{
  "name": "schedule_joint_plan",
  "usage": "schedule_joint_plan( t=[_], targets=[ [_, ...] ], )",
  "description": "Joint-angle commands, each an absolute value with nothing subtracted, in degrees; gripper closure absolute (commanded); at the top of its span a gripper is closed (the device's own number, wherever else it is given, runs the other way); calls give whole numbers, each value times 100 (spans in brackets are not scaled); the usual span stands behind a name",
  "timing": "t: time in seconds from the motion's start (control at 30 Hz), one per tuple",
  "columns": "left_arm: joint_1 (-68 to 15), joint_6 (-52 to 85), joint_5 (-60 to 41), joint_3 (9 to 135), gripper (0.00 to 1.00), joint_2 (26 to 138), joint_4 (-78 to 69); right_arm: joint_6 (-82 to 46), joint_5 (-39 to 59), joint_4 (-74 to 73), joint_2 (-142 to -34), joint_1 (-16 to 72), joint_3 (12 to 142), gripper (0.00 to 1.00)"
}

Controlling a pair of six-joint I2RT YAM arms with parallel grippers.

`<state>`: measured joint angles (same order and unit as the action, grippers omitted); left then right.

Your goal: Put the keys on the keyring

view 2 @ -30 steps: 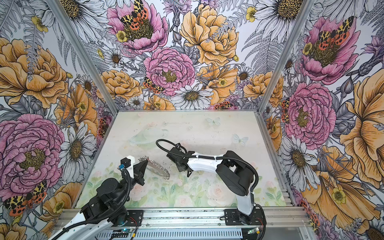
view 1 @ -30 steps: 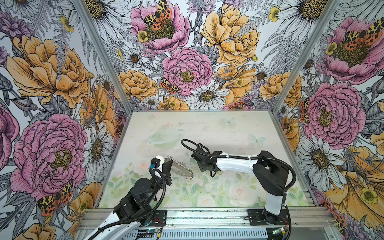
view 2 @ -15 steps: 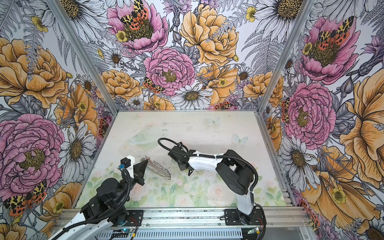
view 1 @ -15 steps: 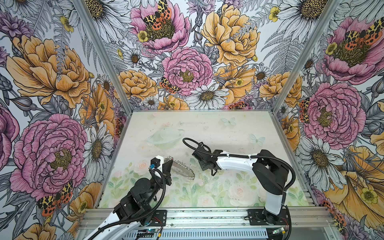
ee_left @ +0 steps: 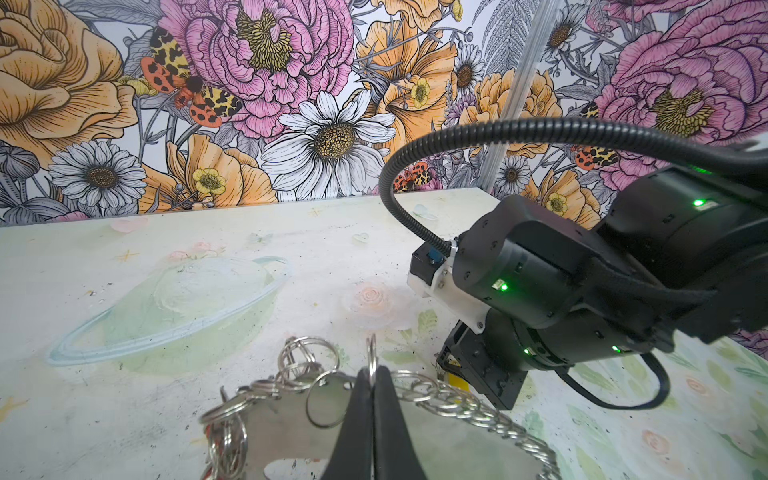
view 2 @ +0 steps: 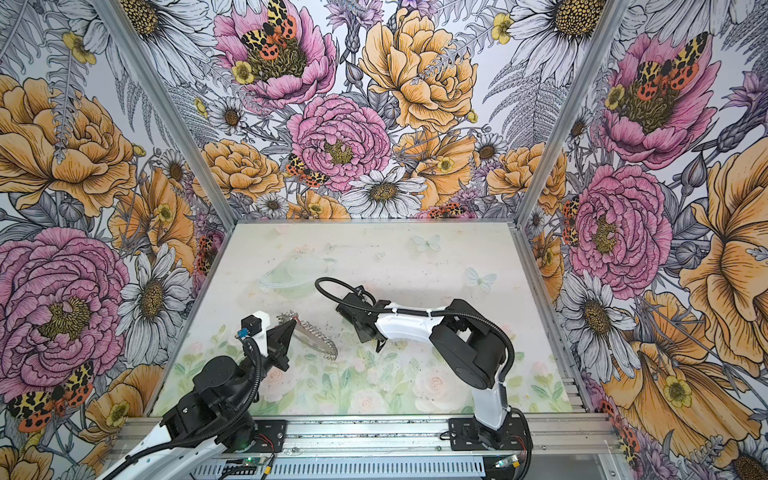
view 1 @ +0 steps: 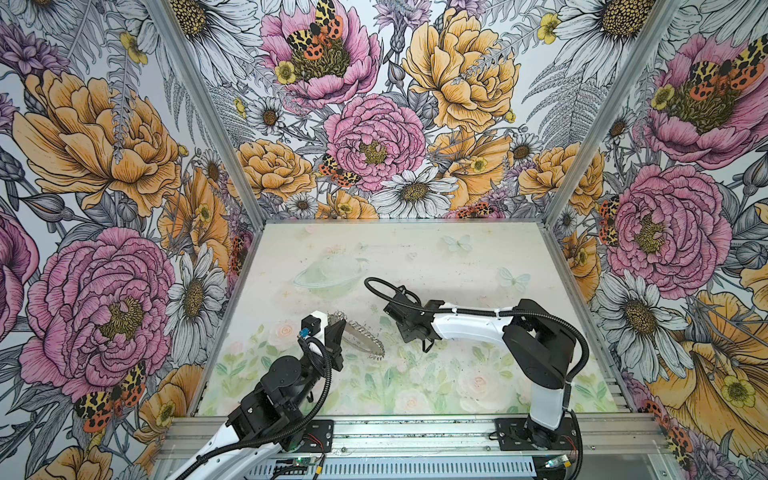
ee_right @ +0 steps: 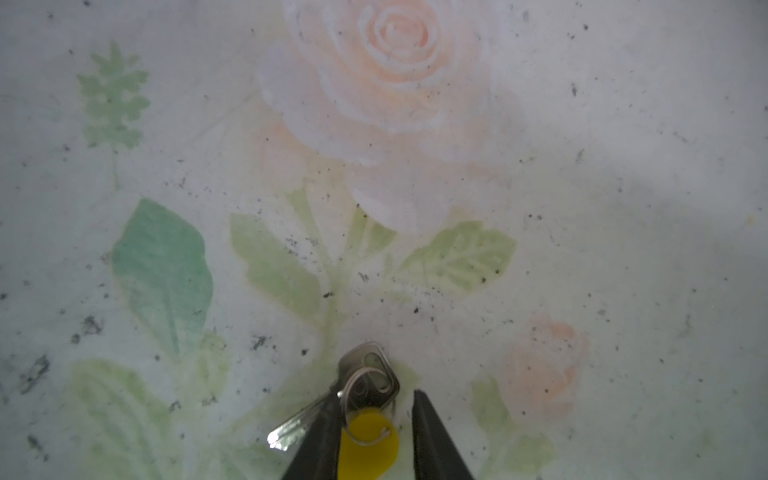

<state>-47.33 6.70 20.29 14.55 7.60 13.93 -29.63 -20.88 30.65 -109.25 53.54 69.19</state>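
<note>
The keyring (view 1: 360,337) is a flat grey hoop fringed with small split rings, held tilted above the mat; it also shows in the other top view as the keyring (view 2: 315,335). My left gripper (ee_left: 371,371) is shut on one split ring at the edge of the hoop (ee_left: 286,419). To its right, my right gripper (ee_right: 376,392) points down at the mat. Its fingers stand narrowly open on either side of a silver key (ee_right: 368,370) and its yellow tag (ee_right: 368,446), with a gap beside one finger. In both top views the key is hidden under that gripper (view 1: 424,347).
Floral walls with aluminium corner posts (view 1: 559,195) close in the mat (view 1: 457,257) on three sides. A metal rail (view 1: 415,436) carrying both arm bases runs along the front. The right arm's black cable (view 1: 376,286) loops out toward the mat's middle.
The right gripper's fingers have drawn closer together around the key, and its wrist and cable loop have shifted slightly. The left gripper and keyring have stayed put.
</note>
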Motion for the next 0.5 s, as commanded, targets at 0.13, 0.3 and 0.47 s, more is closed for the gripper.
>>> schedule_joint_plan(
  t=[0.13, 0.3, 0.47],
  targets=[
    [-4685, 636, 1958, 1451, 100, 722, 1064, -3006, -2355, 3050, -10878, 5313, 6980, 81],
    [-4687, 641, 1951, 1457, 100, 721, 1055, -2984, -2539, 3113, -10801, 5282, 6941, 84],
    [-4685, 641, 1947, 1456, 100, 725, 1066, -3004, -2712, 3197, -10771, 5248, 6897, 86]
  ],
)
